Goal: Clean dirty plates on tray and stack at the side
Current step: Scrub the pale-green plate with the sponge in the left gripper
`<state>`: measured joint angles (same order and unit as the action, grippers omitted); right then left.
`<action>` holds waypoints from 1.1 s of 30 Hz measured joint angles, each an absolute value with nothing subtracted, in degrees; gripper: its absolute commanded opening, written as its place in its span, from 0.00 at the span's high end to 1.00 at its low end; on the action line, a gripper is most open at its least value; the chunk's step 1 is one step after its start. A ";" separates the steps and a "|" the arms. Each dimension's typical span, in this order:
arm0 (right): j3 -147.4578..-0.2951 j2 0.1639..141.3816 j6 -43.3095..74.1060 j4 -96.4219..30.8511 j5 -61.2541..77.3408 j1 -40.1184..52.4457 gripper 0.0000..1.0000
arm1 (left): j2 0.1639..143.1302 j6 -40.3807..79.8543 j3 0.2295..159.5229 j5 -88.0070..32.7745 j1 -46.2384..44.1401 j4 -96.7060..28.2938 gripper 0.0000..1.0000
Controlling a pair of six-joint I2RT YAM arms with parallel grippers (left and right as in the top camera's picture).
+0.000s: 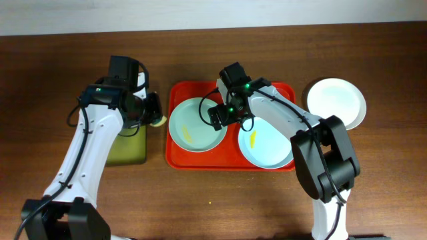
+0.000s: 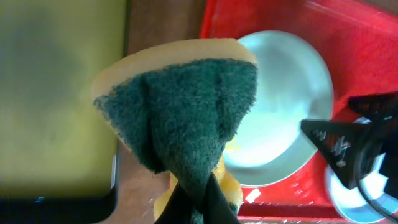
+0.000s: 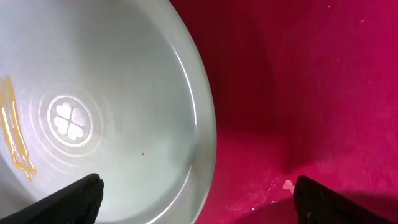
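A dark wooden surface (image 1: pixel 387 180) carries everything. The right tool (image 1: pixel 222 117) gapes wide and empty, one finger on either side of the 3 o'clock rim of the mint green plate (image 1: pixel 190 127). The left tool (image 1: pixel 152 110) is clamped on a soft sponge (image 2: pixel 186 106) at that plate's 9 o'clock. The mint green plate lies in the red tray (image 1: pixel 179 159), with the light blue plate (image 1: pixel 270 150) at its 3 o'clock. The white plate (image 1: pixel 337 100) sits off-tray towards 2 o'clock. The plates look stiff, glossy, probably slippery and breakable, so pinch the raised rim.

tray (image 1: pixel 177 157): red
mint plate (image 1: pixel 193 127): pale green, yellow smear, clover emblem
blue plate (image 1: pixel 267 152): light blue, yellow smear
white plate (image 1: pixel 337 101): white
sponge (image 2: pixel 186 106): yellow, dark green face
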<state>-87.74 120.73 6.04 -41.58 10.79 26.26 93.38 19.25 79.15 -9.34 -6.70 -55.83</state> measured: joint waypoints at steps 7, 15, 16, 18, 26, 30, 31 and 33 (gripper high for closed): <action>-87.74 120.73 6.04 -41.58 10.79 26.26 0.01 | 96.95 24.97 79.02 -12.01 -15.51 -48.93 1.00; -87.74 120.73 6.02 -41.56 10.79 26.26 0.01 | 103.79 27.14 78.78 -8.10 -17.93 -51.48 1.00; -87.74 120.73 6.02 -41.56 10.79 26.26 0.01 | 103.94 27.14 78.78 -8.12 -17.93 -51.64 1.00; -87.74 120.73 6.04 -41.56 10.79 26.26 0.01 | 104.60 27.27 78.78 -8.56 -17.93 -51.62 1.00; -87.74 120.73 6.09 -41.08 13.08 26.26 0.01 | 104.71 27.29 77.62 -8.80 -17.93 -50.63 1.00; -87.74 120.73 6.07 -41.32 14.74 26.26 0.01 | 104.71 27.29 75.55 -8.80 -17.93 -48.90 1.00; -87.74 120.73 6.09 -41.63 15.44 26.26 0.01 | 104.71 27.31 75.40 -8.80 -17.93 -48.80 1.00; -87.74 120.73 6.07 -41.74 16.75 26.26 0.01 | 104.71 27.29 75.35 -8.80 -17.93 -48.56 1.00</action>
<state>-87.74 120.73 6.07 -41.74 16.75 26.26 104.71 27.29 75.35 -8.80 -17.93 -48.56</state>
